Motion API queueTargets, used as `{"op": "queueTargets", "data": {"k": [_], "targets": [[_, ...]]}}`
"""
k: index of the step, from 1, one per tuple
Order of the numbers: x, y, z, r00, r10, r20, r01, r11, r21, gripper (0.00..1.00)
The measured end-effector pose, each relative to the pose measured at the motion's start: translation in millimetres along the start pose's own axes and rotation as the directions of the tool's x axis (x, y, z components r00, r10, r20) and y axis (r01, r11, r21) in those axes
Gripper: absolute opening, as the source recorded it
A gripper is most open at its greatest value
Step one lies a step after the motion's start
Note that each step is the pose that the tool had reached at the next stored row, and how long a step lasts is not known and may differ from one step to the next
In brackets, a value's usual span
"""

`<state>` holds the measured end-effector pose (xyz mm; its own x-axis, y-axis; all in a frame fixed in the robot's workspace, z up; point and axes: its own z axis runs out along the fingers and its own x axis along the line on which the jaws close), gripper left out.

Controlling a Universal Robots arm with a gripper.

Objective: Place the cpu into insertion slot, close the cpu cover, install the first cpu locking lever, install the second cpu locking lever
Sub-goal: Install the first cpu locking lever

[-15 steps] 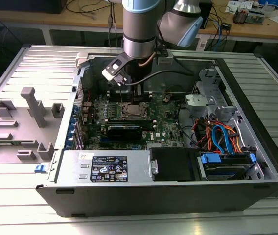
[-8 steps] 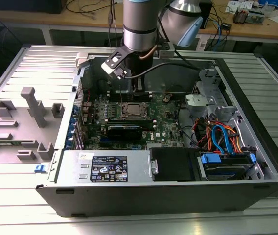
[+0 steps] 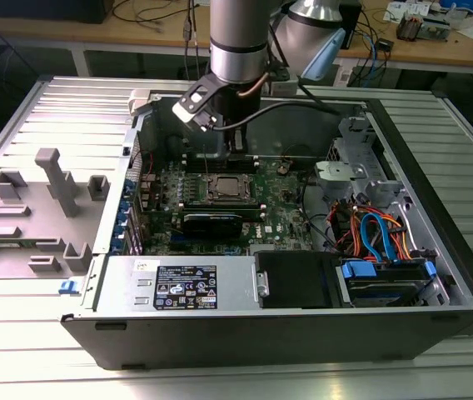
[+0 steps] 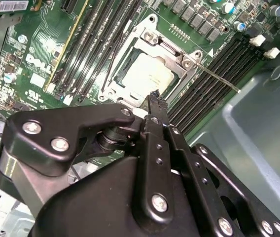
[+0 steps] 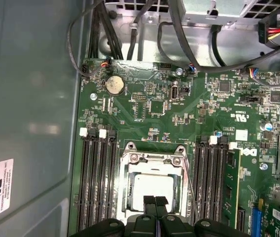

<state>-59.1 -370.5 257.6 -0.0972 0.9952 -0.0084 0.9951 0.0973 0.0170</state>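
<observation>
**Case** (image 3: 303,337): open, lying flat on the ribbed worktop (image 3: 37,367), with the green board (image 5: 150,106) exposed.

**Slot** (image 4: 111,91): square, silver-rimmed, at mid-board.

**Cpu** (image 5: 152,186): seated flat inside the slot. Its silver top shows through the window of the cover (image 5: 152,165), which lies down over the cpu's edges.

**Lever** (image 4: 220,80): thin rod. It runs from one slot corner out over the memory slots, away from the slot's rim.

**Tool** (image 5: 155,201): fingertips together, with nothing seen between them. It is poised at one edge of the slot, at the cover's rim and just off the cpu. Whether it touches cannot be told.

**Room around the slot:**
- Memory slots (image 5: 98,182) flank two opposite sides, close to the rim.
- A grey case wall (image 5: 31,123) rises just beyond one bank.
- A black card (image 3: 211,221) lies beyond the other bank.
- The arm (image 3: 238,50) stands directly above.
</observation>
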Motion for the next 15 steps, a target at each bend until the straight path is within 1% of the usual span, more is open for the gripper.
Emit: {"op": "queueTargets", "data": {"k": [3, 6, 8, 10, 12, 13, 15], "targets": [[0.0, 0.0, 0.0, 0.9983, -0.059, -0.0009, 0.059, 0.9983, -0.0005, 0.11], [0.0, 0.0, 0.0, 0.9939, -0.11, -0.0017, 0.11, 0.9939, -0.001, 0.11], [-0.1, -0.4, 0.0, 0.988, -0.154, -0.0024, 0.154, 0.988, -0.0014, 0.11], [-0.1, -0.8, 0.0, 0.9842, -0.177, -0.0029, 0.177, 0.9842, -0.0017, 0.11], [-0.1, -1.5, -0.1, 0.9758, -0.219, -0.0034, 0.219, 0.9758, -0.0021, 0.11], [-0.2, -1.7, 0.0, 0.9733, -0.229, -0.0036, 0.229, 0.9733, -0.0024, 0.11], [-0.1, -1.7, 0.0, 0.9695, -0.245, -0.0039, 0.245, 0.9695, -0.0025, 0.11]]}}
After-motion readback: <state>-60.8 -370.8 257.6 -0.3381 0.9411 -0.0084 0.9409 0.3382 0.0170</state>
